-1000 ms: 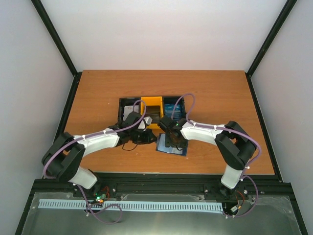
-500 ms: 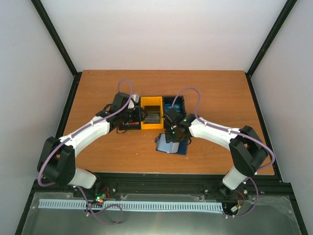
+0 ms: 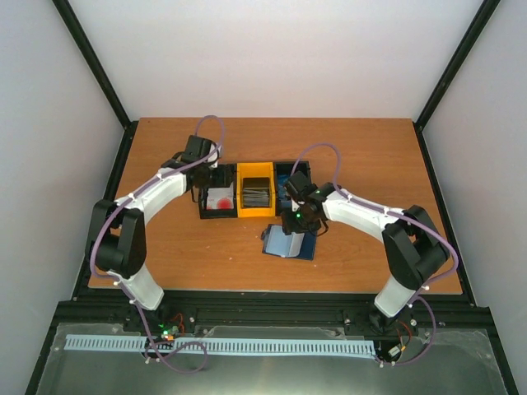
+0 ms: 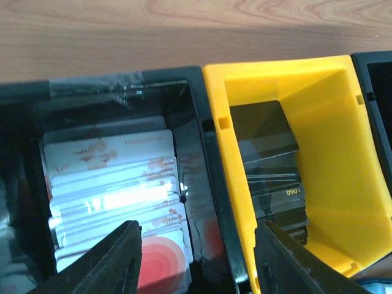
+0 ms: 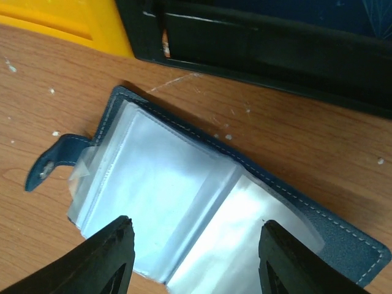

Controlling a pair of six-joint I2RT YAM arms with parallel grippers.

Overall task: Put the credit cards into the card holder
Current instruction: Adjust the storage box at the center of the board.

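Observation:
The card holder (image 3: 288,244) lies open on the table in front of the tray, its clear sleeves (image 5: 184,202) facing up and its strap tab (image 5: 49,164) to the left. My right gripper (image 3: 299,220) (image 5: 196,263) hangs open and empty just above it. White credit cards with a red circle (image 3: 219,200) (image 4: 116,190) fill the tray's left black compartment. Dark grey cards (image 3: 256,197) (image 4: 269,159) sit in the yellow one. Blue cards (image 3: 285,183) show partly behind the right arm. My left gripper (image 3: 216,179) (image 4: 196,257) is open and empty over the divider between the white and grey stacks.
The black-and-yellow three-compartment tray (image 3: 238,216) (image 4: 343,153) stands mid-table, its black front wall (image 5: 275,55) just behind the card holder. Black frame posts border the table's sides. Bare wood lies to the left, right and back of the tray.
My left gripper has left the card holder and swung back and left to above the tray's left compartment. My right gripper has shifted slightly back over the holder, which now lies open.

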